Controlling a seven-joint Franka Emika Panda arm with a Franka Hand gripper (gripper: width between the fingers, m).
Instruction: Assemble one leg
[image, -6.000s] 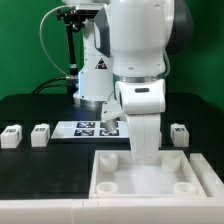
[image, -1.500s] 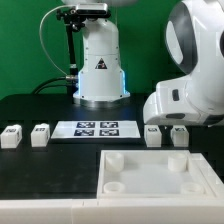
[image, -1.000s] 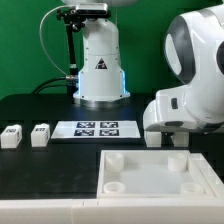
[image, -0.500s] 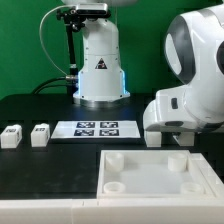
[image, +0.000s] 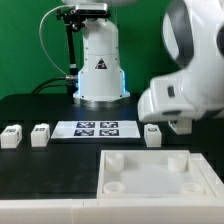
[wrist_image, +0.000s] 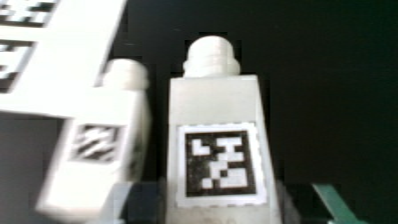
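since half a second ago the arm has risen a little. its gripper (wrist_image: 228, 196) is clamped on the leg (wrist_image: 221, 120), just beside a second leg (wrist_image: 102, 140). to do this well, i think it should lift straight up, without touching the neighbour, before going to the panel (image: 150, 172).

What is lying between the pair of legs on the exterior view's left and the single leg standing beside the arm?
The marker board lies there, flat on the black table, with legs either side; the exterior view shows it.
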